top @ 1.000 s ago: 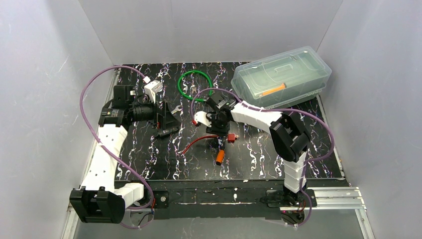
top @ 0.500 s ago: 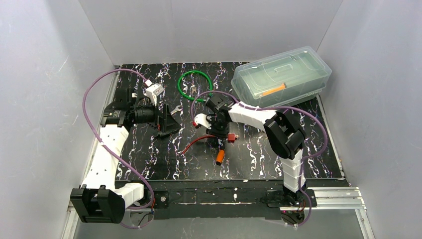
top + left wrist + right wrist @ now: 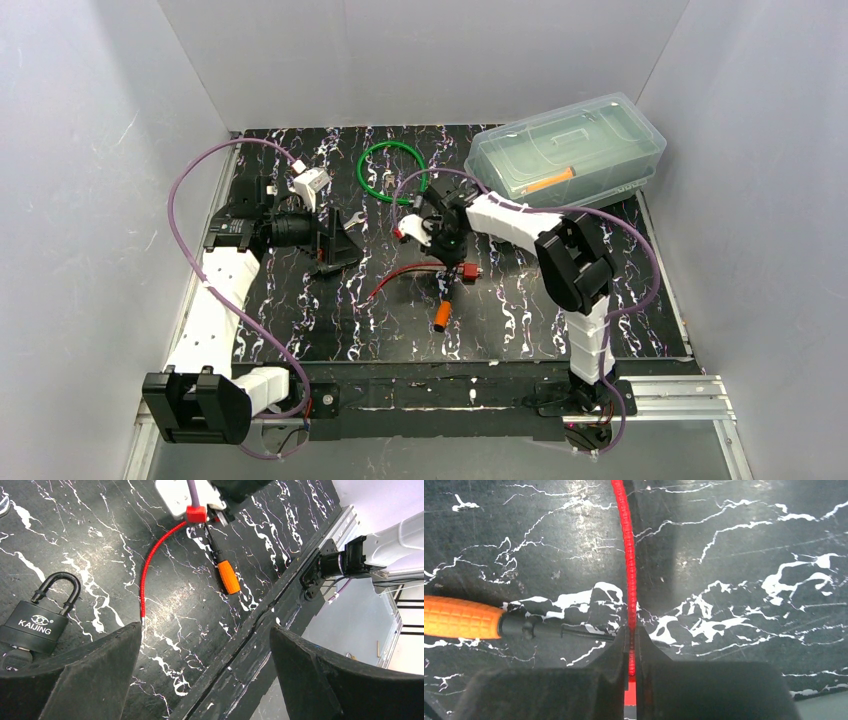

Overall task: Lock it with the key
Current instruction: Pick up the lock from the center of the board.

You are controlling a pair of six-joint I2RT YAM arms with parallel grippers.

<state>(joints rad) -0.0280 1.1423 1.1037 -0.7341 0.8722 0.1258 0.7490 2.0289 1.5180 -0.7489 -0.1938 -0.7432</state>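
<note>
Black metal padlock stamped KAIJING lies flat on the black, white-veined table, toward 9 o'clock of the tabletop. A grey key shows at its base, partly hidden by a finger.

The left arm runs from its base at 7 o'clock up the table's left edge, then bends at the wrist toward 3 o'clock. The left pincer is released, fingers spread wide. The padlock sits at 8 o'clock in its wrist view, beside one finger and not between the two.

A green cable loop lies at 12 o'clock.

The right arm rises from 5 o'clock, folds at the elbow and reaches toward 10 o'clock, its wrist turned down at mid-table. The right pincer is clenched on a thin ribbed red cable, which runs straight to 12 o'clock in the wrist view. An orange-handled screwdriver lies at 9 o'clock of that pincer, its dark shaft reaching the fingers.

A clear lidded plastic box fills the 1 o'clock corner.
</note>
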